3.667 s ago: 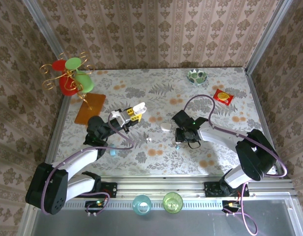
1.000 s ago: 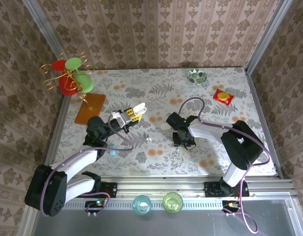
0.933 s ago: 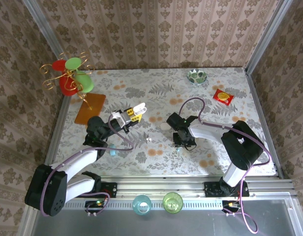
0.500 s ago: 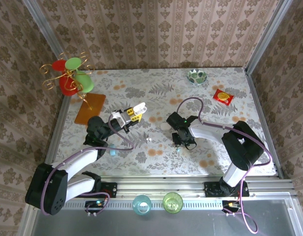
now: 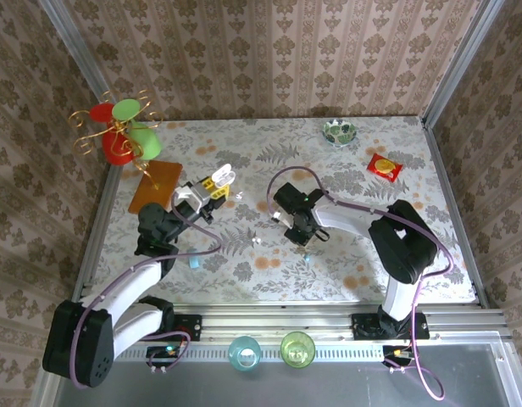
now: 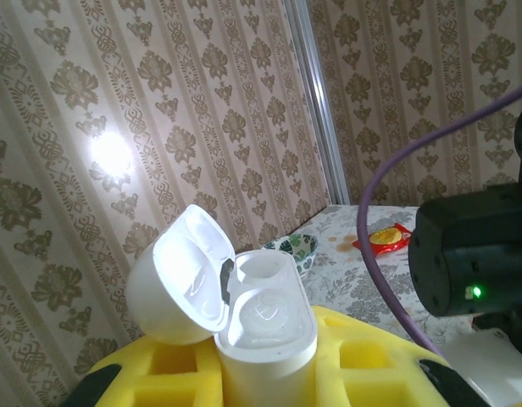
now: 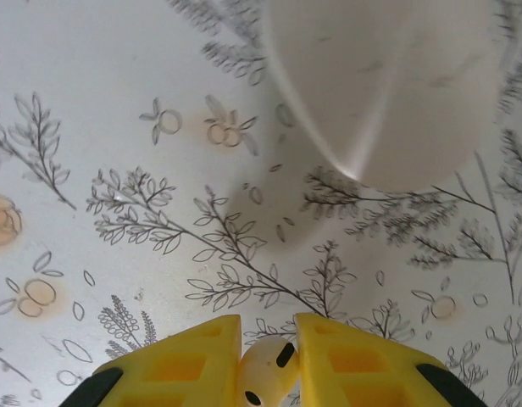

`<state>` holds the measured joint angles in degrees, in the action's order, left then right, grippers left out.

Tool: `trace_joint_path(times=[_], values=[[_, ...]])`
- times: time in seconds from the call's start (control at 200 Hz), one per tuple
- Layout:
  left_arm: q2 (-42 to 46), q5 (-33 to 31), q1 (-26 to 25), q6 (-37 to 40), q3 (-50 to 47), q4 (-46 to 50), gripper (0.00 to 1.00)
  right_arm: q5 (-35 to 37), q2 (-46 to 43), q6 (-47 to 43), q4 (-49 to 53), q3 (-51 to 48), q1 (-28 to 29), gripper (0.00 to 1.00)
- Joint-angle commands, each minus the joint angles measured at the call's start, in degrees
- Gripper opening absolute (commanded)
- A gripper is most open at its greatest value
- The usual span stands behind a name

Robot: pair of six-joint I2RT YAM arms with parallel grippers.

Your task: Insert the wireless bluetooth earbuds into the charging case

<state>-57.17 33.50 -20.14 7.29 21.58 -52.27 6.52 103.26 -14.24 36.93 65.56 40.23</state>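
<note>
Right gripper [image 7: 268,339] shifted left, earbud [image 7: 263,377] half cropped

Overhead view of whole table [image 5: 252,140], left wrist faces wall [image 6: 202,102], right wrist hugs table

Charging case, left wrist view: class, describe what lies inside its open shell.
The charging case, lid open in the left tool, shows two pale hollows that look empty; their depths are hidden by the rim. One earbud is outside it, pinched in the right tool.

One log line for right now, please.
left jaws: shut on charging case, lid open | right jaws: shut on earbud above table | insertion: not done
</note>
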Motion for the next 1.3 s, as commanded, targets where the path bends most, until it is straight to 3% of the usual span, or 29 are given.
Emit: trace_joint_path(times=[0.0,0.12,0.305,0.41,0.56,0.66,0.735,0.945,1.04,1.295], values=[[1.4,-1.4,0.4,0.4,-0.8,1.7,0.00,2.6,1.2,-12.1,-0.4,1.0,1.2,0.24],[1.6,-1.4,0.4,0.3,-1.1,1.7,0.00,5.2,2.0,-14.2,-1.5,0.6,2.8,0.28],[1.5,-1.5,0.4,0.5,-0.9,1.6,0.00,4.7,-4.8,-9.7,-4.1,-1.9,3.7,0.59],[1.2,-1.4,0.4,0.7,-0.7,1.2,0.00,5.3,-11.1,0.5,-8.4,-4.4,3.7,0.71],[0.2,-1.1,0.4,0.3,-0.6,-0.4,0.00,9.9,-14.6,29.9,-8.2,-5.3,2.9,0.70],[0.0,-1.1,0.4,0.1,-0.6,-1.2,0.00,7.3,-13.9,52.9,-1.5,-5.3,1.9,0.69],[0.1,-1.0,0.4,0.0,-0.7,-1.4,0.00,2.1,-12.4,61.0,0.6,-5.0,1.9,0.69],[0.0,-0.7,0.4,-0.1,-0.7,-1.9,0.00,-1.3,-8.4,63.7,2.9,-3.8,1.2,0.66],[-0.3,-0.3,0.3,-0.4,-0.7,-2.3,0.00,-0.8,-5.0,62.6,6.3,-0.9,0.9,0.54],[-0.8,-0.3,0.1,-0.6,-1.4,-3.9,0.00,-1.9,-0.7,62.4,5.9,1.2,-0.5,0.46]])
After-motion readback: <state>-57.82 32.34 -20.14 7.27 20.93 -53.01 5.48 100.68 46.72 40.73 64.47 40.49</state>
